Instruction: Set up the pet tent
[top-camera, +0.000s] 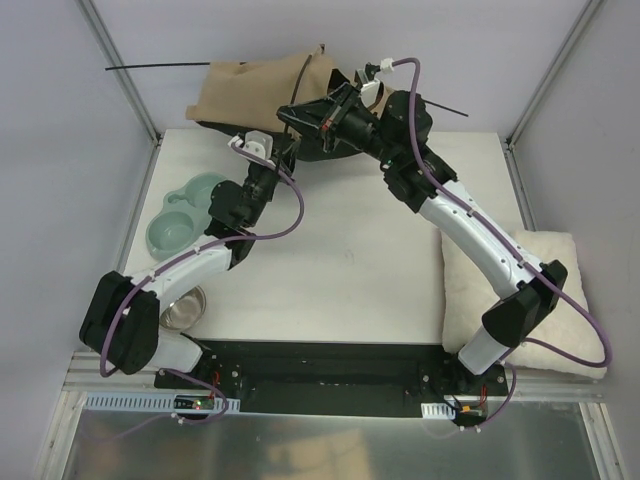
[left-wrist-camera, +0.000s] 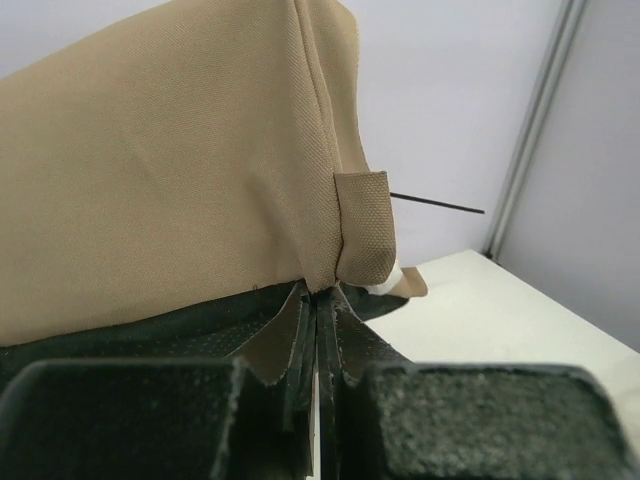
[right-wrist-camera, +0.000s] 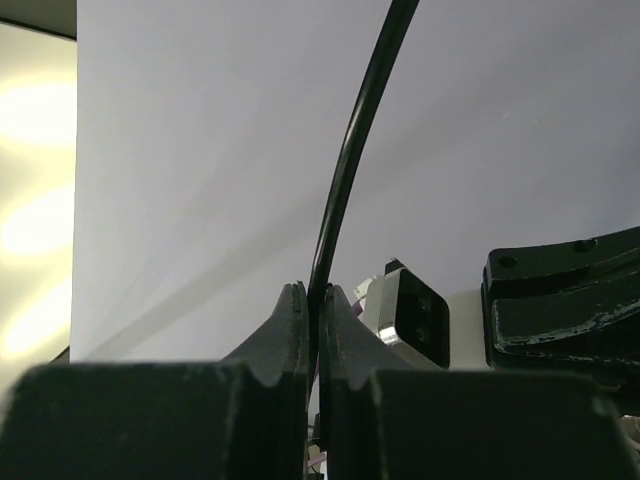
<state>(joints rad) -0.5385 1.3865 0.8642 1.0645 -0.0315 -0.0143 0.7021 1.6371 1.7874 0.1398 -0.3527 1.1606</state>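
The pet tent (top-camera: 262, 88) lies collapsed at the table's back edge, tan fabric over black lining. Thin black poles (top-camera: 155, 67) stick out to the left and right. My left gripper (top-camera: 293, 152) is shut on the lower corner of the tent's tan fabric; in the left wrist view the jaws (left-wrist-camera: 318, 305) pinch that corner beside a tan webbing loop (left-wrist-camera: 365, 225). My right gripper (top-camera: 290, 112), held above the tent, is shut on a curved black pole (right-wrist-camera: 358, 150), its jaws (right-wrist-camera: 320, 298) closed tight round it. The label patch and pom-pom are not clearly visible.
A green double pet bowl (top-camera: 185, 215) and a steel bowl (top-camera: 184, 306) sit at the left. A fluffy cream cushion (top-camera: 525, 290) lies at the right edge under the right arm. Metal frame posts (top-camera: 120, 70) stand at the back corners.
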